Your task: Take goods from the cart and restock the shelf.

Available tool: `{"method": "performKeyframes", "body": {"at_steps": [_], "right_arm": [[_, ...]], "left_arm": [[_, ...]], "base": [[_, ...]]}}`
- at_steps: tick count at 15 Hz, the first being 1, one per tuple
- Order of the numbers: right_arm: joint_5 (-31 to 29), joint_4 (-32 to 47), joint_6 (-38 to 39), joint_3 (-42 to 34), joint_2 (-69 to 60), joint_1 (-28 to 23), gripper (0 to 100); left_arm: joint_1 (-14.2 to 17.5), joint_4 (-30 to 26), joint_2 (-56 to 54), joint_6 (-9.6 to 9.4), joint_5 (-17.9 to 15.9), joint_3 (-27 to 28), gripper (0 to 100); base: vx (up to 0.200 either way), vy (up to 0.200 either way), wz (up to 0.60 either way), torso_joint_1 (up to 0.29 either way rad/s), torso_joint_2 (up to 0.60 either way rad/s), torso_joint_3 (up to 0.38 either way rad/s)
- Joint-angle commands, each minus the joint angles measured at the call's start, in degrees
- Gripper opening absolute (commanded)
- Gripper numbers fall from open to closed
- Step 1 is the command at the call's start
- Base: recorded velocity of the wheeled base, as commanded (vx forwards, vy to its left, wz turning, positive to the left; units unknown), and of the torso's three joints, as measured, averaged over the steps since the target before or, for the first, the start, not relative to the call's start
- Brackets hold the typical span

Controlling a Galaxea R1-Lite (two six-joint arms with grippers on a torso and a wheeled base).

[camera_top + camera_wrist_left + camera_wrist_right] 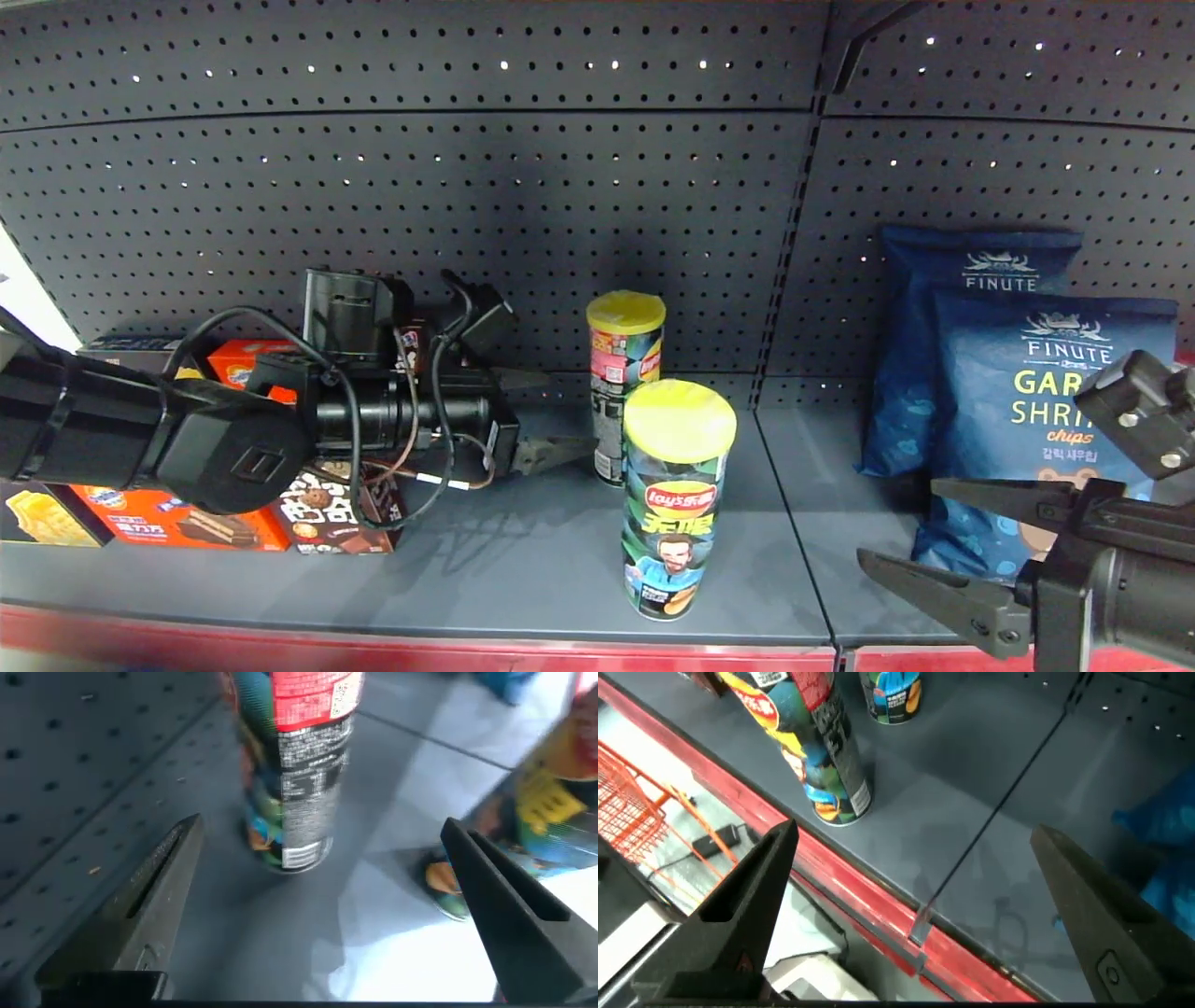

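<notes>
Two tall chip cans with yellow lids stand upright on the grey shelf [523, 560]. The rear can [624, 392] is near the pegboard; the front can [674, 504] stands closer to the red shelf lip. My left gripper [540, 417] reaches in from the left over the shelf, open, its fingertips just short of the rear can [304, 775], nothing between them. The front can [551, 812] is off to one side of it. My right gripper [896, 532] hangs open and holds nothing at the shelf's front right, in front of the blue bags. Both cans [822, 747] lie beyond the right gripper [915, 831].
Orange snack boxes [177, 527] and a dark chocolate box [341, 518] lie under my left arm. Two blue chip bags [1046, 392] lean on the pegboard at right. A seam [794, 467] splits the shelf. An orange wire cart [635, 793] sits below the red shelf edge [831, 873].
</notes>
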State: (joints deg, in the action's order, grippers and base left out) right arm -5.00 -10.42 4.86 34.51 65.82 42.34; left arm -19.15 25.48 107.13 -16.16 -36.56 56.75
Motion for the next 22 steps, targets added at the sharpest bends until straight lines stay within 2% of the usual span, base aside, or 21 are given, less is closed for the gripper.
{"method": "performKeyframes", "body": {"at_steps": [1,4,5,6,7,10,11,14,17,22], "right_arm": [[0.0,0.0,0.1,-0.4,1.1,-0.4,100],[0.1,0.0,0.1,-0.9,0.6,-0.3,100],[0.1,0.0,0.1,-0.9,0.7,-0.3,100],[0.1,0.0,0.1,-0.8,0.7,-0.3,100],[0.1,0.0,0.1,-0.9,0.7,-0.3,100],[0.2,0.0,0.1,-1.0,0.8,-0.3,100],[0.2,0.0,0.1,-1.1,0.7,-0.4,100],[0.2,-0.2,0.1,-1.9,0.2,-0.3,100],[0.2,-0.2,0.1,-2.8,-0.6,-0.4,100],[0.3,-0.3,0.1,-3.3,-0.9,-0.4,100]], "left_arm": [[-0.2,0.0,-0.1,-0.1,2.8,0.1,100],[-0.8,0.3,1.2,-0.1,10.8,0.6,100],[-1.6,1.9,1.9,-0.01,15.1,0.7,100],[-1.7,2.2,1.9,-0.01,15.7,0.7,100],[-3.7,4.1,2.1,0.61,21.5,0.5,100],[-5.4,4.3,2.1,0.34,29.9,0.4,100],[-5.3,4.3,2.0,0.26,31.5,0.0,100],[-5.2,4.8,2.3,-0.01,33.4,0.5,100],[-5.2,10.8,5.2,0.26,36.5,0.6,100],[-7.7,11.9,7.2,0.61,37.6,1.3,100]], "base": [[0.0,0.0,0.0,0.0,0.0,0.0],[0.0,0.0,0.0,0.0,0.0,0.0],[0.0,0.0,0.0,0.0,0.0,0.0],[0.0,0.0,0.0,0.0,0.0,0.0],[0.0,0.0,0.0,0.0,0.0,0.0],[0.0,0.0,0.0,0.0,0.0,0.0],[0.0,0.0,0.0,0.0,0.0,0.0],[0.0,0.0,0.0,0.0,0.0,0.0],[0.0,0.0,0.0,0.0,0.0,0.0],[0.0,0.0,0.0,0.0,0.0,0.0]]}}
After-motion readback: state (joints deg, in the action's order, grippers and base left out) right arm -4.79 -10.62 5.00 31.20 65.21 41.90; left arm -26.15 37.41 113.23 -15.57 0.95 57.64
